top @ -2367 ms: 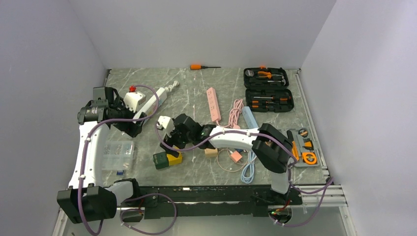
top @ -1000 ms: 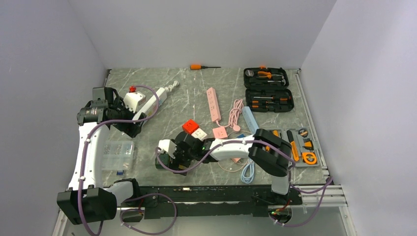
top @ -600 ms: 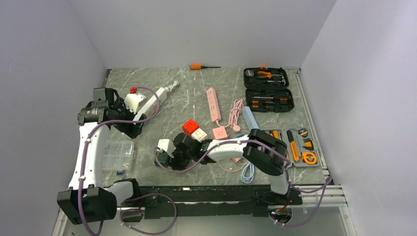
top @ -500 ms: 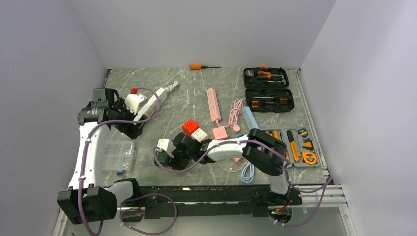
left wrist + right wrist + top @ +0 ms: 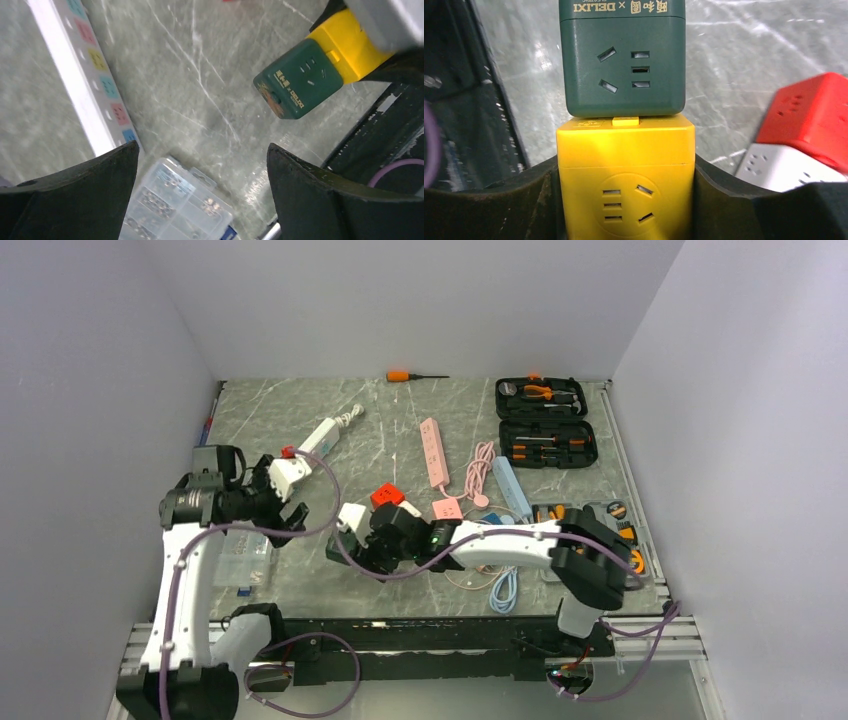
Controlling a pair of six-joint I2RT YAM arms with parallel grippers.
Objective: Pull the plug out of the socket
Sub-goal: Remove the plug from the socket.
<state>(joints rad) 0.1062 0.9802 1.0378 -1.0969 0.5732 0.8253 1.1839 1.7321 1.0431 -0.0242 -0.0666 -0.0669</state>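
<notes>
My right gripper (image 5: pixel 625 197) is shut on a yellow cube socket (image 5: pixel 625 165). A dark green cube adapter (image 5: pixel 624 55) is plugged into the yellow cube's far end. In the left wrist view the green cube (image 5: pixel 299 86) and yellow cube (image 5: pixel 350 47) hang at the upper right, above the table. My left gripper (image 5: pixel 202 200) is open and empty, with both fingers wide apart and the cubes well beyond them. In the top view the left gripper (image 5: pixel 290 516) is just left of the right gripper (image 5: pixel 348 552), which hides the cubes.
A red cube (image 5: pixel 383 497) and a white cube (image 5: pixel 405 509) lie just behind the right gripper. A white power strip (image 5: pixel 318 435), a pink strip (image 5: pixel 433 452) with cable, a clear parts box (image 5: pixel 245 560), a tool case (image 5: pixel 545 420) and loose tools (image 5: pixel 612 525) are around.
My left arm has moved slightly toward the front and right, close to the right gripper. The right gripper has shifted slightly right and has now closed on the joined cubes.
</notes>
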